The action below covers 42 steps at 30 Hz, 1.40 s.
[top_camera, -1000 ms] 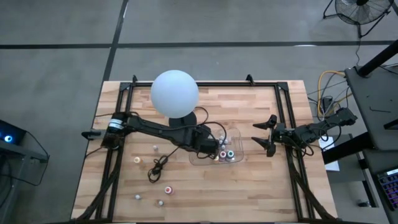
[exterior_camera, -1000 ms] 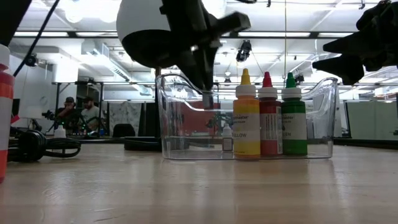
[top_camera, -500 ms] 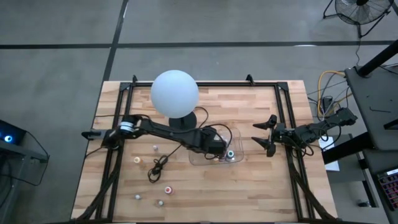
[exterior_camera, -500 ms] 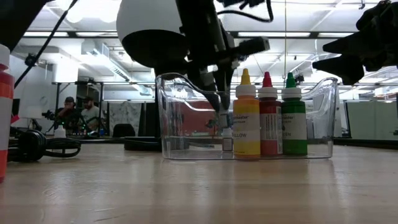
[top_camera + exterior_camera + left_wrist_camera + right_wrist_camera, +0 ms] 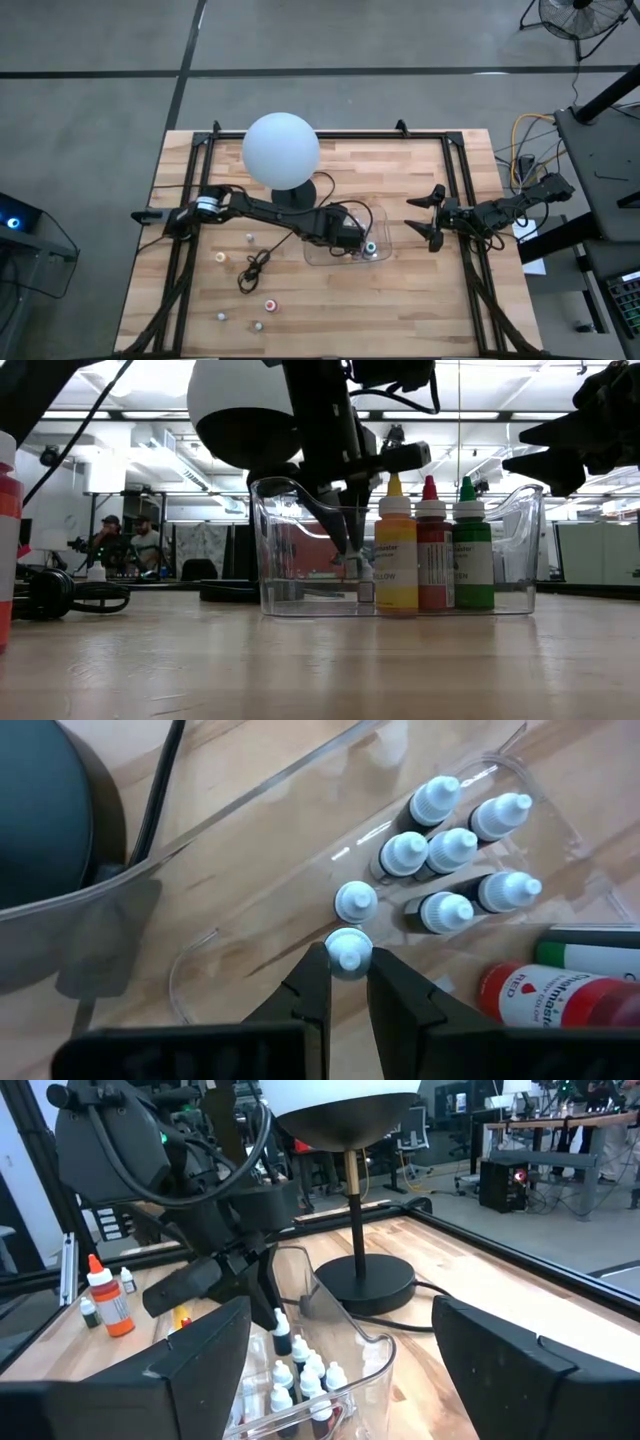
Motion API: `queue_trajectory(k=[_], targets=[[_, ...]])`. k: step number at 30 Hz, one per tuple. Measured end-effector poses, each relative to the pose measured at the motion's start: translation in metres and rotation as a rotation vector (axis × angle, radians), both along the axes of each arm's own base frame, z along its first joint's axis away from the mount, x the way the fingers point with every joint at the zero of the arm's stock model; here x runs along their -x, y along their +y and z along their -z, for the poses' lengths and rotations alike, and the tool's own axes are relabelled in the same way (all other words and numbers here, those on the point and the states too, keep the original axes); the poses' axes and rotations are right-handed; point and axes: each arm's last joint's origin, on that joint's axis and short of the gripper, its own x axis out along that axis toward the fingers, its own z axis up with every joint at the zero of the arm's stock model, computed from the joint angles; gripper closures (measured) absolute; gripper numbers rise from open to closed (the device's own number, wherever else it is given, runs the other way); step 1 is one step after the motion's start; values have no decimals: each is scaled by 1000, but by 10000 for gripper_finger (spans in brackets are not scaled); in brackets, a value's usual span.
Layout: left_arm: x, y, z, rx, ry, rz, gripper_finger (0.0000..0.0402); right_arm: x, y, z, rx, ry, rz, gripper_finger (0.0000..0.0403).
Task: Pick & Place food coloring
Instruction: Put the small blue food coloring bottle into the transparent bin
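Clear plastic tray point(image 5: 378, 222) at table centre, white-capped dropper bottles point(image 5: 450, 848) clustered inside beside yellow, red, green bottles point(image 5: 432, 545), left gripper point(image 5: 346, 982) clamped on one small bottle point(image 5: 348, 952) inside tray, right gripper point(image 5: 428, 216) spread empty at tray's three o'clock, loose bottles point(image 5: 248, 238) around eight o'clock

We count eight small white-capped bottles point(image 5: 452, 848) in the clear tray point(image 5: 250, 800), and three taller bottles point(image 5: 432, 545) standing there: one yellow, one red, one green. Out on the table point(image 5: 400, 300) lie five loose bottles point(image 5: 270, 304). There is one globe lamp point(image 5: 281, 148).
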Motion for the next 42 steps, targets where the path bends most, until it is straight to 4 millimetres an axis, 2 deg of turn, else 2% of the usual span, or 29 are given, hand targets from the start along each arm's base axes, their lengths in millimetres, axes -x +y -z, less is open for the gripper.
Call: queue_trajectory(k=[14, 23, 36, 42], targets=[[2, -1, 1, -12, 19, -1, 376, 0, 0, 0, 0, 0, -1, 95], [2, 7, 0, 10, -6, -94, 376, 0, 0, 0, 0, 0, -1, 96], [2, 5, -10, 85, -30, -94, 376, 0, 0, 0, 0, 0, 0, 103], [0, 14, -8, 99, -45, -170, 376, 0, 0, 0, 0, 0, 0, 95]])
